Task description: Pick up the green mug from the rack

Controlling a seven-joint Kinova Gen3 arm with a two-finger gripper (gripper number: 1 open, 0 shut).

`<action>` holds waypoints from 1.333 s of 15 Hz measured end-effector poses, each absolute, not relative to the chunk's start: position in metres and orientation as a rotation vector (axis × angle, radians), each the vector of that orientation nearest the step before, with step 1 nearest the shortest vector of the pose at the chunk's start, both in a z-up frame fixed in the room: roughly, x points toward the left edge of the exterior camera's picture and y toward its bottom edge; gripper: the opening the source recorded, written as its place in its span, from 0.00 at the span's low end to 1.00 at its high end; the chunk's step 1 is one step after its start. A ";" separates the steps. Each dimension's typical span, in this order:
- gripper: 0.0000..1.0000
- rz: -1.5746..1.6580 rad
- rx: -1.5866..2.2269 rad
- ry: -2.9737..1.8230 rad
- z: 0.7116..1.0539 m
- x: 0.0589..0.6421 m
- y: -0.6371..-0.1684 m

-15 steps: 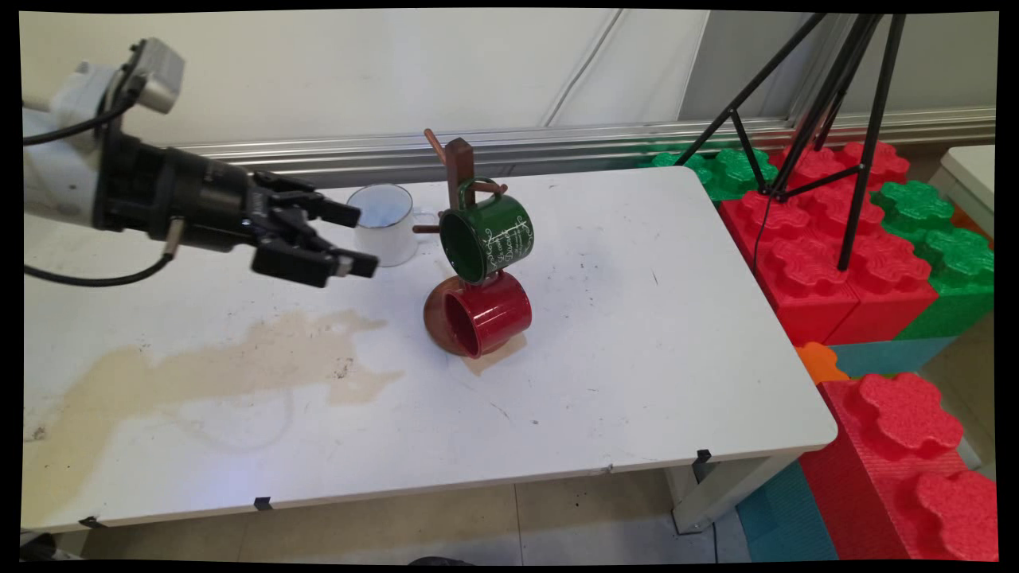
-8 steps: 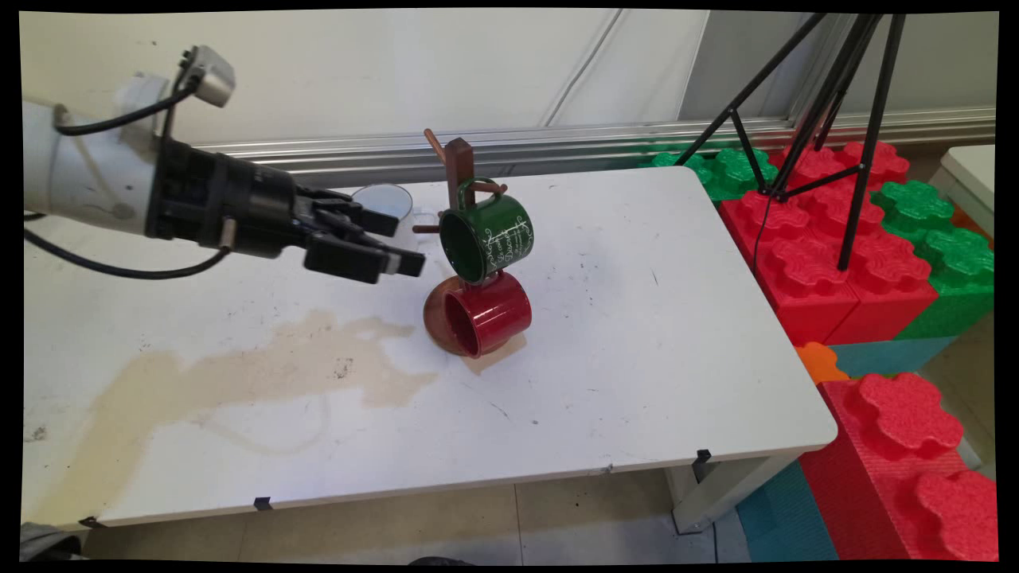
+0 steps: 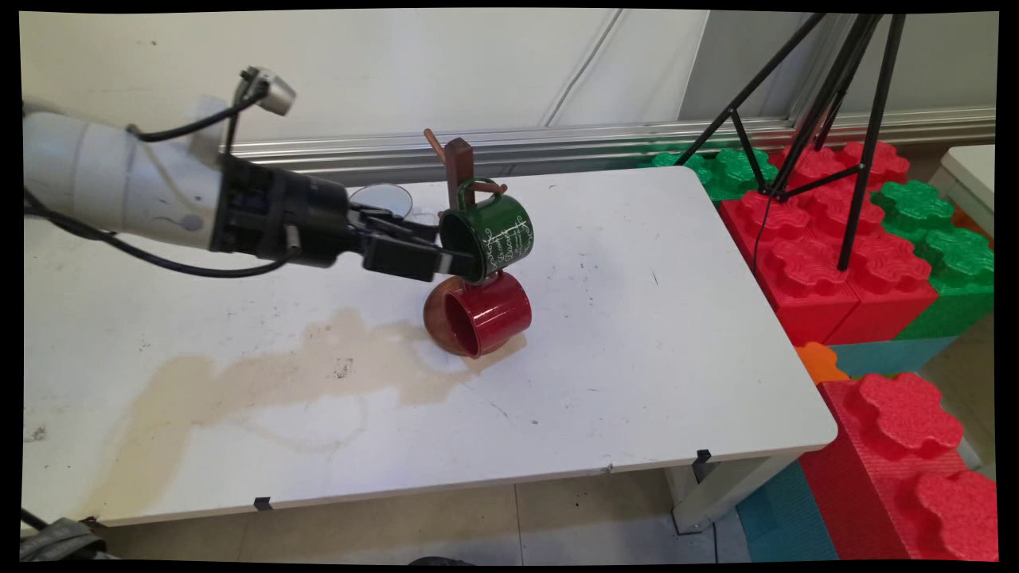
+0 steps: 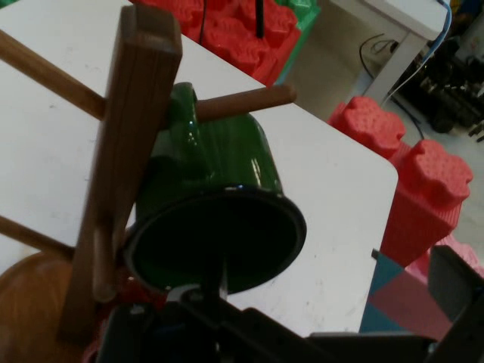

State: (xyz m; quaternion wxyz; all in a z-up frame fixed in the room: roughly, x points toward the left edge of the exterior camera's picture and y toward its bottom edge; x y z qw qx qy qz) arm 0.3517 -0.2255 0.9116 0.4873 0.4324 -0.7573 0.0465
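Gripper: we see the black two-finger gripper (image 3: 455,253) (image 4: 333,318) reaching level from the left, its jaws spread apart, one finger (image 4: 215,291) set inside the mouth of the glossy green enamel mug (image 3: 487,234) (image 4: 219,219), the other finger (image 4: 457,283) outside it.
Green mug: we see it hanging by its handle on a peg of the brown wooden mug tree (image 3: 458,171) (image 4: 121,166), mouth facing the gripper.
Below: a red mug (image 3: 486,313) hangs lower on the same tree.
Behind: a white mug (image 3: 384,198) stands on the stained white table (image 3: 637,334).
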 end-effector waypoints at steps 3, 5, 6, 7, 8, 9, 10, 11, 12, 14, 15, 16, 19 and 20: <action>1.00 0.100 1.075 -1.817 0.906 0.341 -0.230; 1.00 0.091 1.085 -1.804 0.903 0.336 -0.232; 1.00 0.086 1.089 -1.797 0.901 0.332 -0.234; 1.00 0.082 1.091 -1.793 0.900 0.330 -0.235; 1.00 0.077 1.093 -1.786 0.898 0.327 -0.236; 1.00 0.074 1.094 -1.781 0.897 0.325 -0.236; 1.00 0.070 1.097 -1.774 0.896 0.323 -0.237; 1.00 0.068 1.100 -1.769 0.895 0.321 -0.238; 1.00 0.065 1.104 -1.762 0.893 0.318 -0.239; 1.00 0.062 1.112 -1.752 0.890 0.314 -0.240; 1.00 0.062 1.116 -1.749 0.888 0.313 -0.241; 1.00 0.063 1.122 -1.743 0.887 0.311 -0.242; 1.00 0.074 1.137 -1.727 0.881 0.305 -0.247; 1.00 0.076 1.139 -1.724 0.880 0.304 -0.248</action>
